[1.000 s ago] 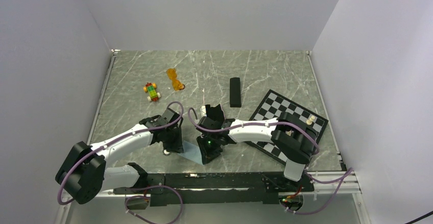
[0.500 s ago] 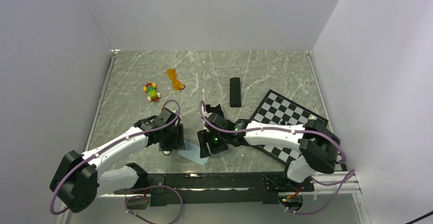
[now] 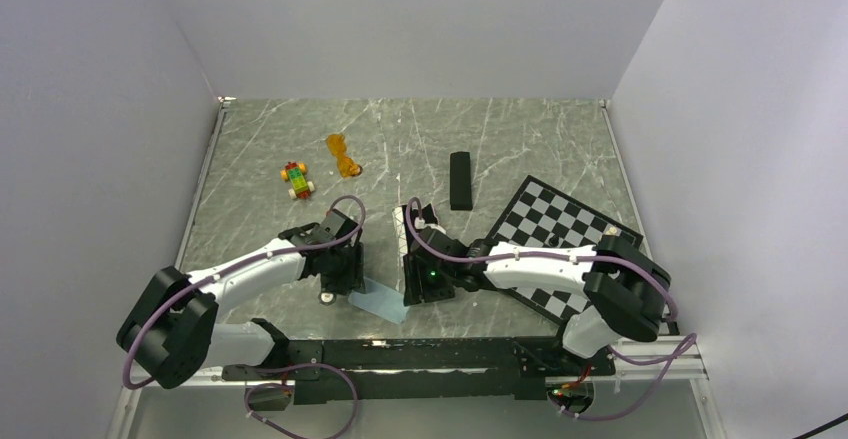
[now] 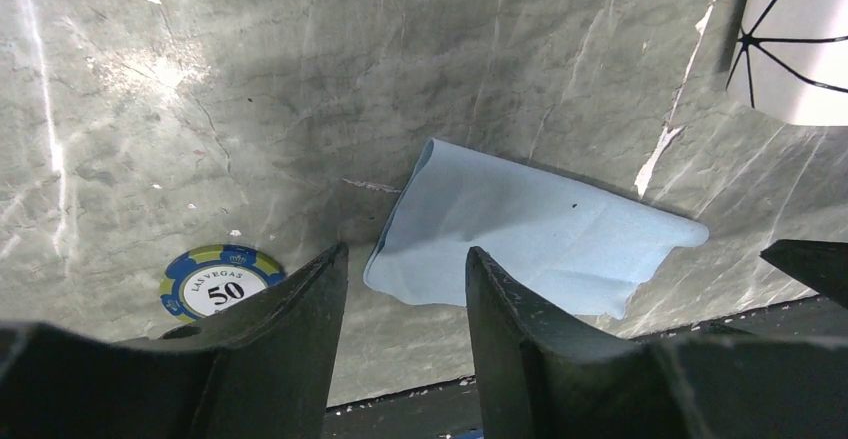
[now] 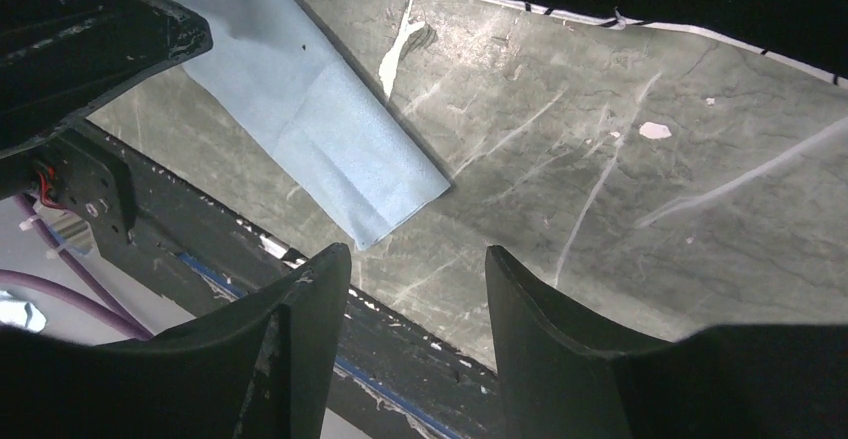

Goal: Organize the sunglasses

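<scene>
Moved: over the last second the right gripper (image 3: 425,281) has shifted a little toward 2 o'clock and its forearm now looks longer. The left gripper (image 3: 342,277) has edged toward 3 o'clock.
Left gripper: fingers (image 4: 300,309) parted with nothing between them, hanging just above the marble table (image 3: 260,149). Wrist view puts it over the blue cloth (image 4: 530,234), at that cloth's 9 o'clock edge.
Right gripper: fingers (image 5: 310,299) spread, holding nothing, with the cloth's corner at its 11 o'clock.
Orange sunglasses (image 3: 343,155): lying free toward 11 o'clock on the table, well apart from both grippers.
Neighbours: a toy car (image 3: 296,180) at the sunglasses' 8 o'clock and a black oblong case (image 3: 460,180) out toward their 4 o'clock.
Poker chip (image 4: 222,284): at 8 o'clock of the cloth, just beside it.
White case (image 4: 800,39): black line pattern, at 2 o'clock in the left wrist view.
Chessboard (image 3: 560,224): at 4 o'clock on the table, partly under the right arm.
</scene>
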Available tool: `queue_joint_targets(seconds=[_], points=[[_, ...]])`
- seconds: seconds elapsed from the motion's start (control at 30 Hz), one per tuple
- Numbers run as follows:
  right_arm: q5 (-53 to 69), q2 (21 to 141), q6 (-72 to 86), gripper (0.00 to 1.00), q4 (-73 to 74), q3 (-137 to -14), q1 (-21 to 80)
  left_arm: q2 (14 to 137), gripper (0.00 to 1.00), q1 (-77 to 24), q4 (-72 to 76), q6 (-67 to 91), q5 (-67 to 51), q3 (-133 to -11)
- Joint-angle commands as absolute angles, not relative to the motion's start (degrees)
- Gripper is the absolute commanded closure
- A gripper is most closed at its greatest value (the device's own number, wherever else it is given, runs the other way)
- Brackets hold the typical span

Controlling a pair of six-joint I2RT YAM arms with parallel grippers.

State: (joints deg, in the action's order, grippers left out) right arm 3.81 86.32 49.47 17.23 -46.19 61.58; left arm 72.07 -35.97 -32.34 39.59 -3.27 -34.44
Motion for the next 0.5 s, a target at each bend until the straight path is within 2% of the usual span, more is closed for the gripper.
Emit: queue_joint_targets(seconds=[0.0,0.33,0.47], points=[[4.88,87.67,50.98,0.44,14.82,-46.68,61.94,73.52,0.49,-35.91,-30.55,38.34,-3.69,-33.84],[5.49,90.36,51.01,0.46,15.13,-48.24,62.29,74.42,0.59,-36.65,-29.17,37.47,-5.79,-31.34],[5.8,90.78,51.25,0.48,15.52,-48.41,62.4,76.26,0.69,-36.89,-27.98,37.88,-5.86,-32.18]])
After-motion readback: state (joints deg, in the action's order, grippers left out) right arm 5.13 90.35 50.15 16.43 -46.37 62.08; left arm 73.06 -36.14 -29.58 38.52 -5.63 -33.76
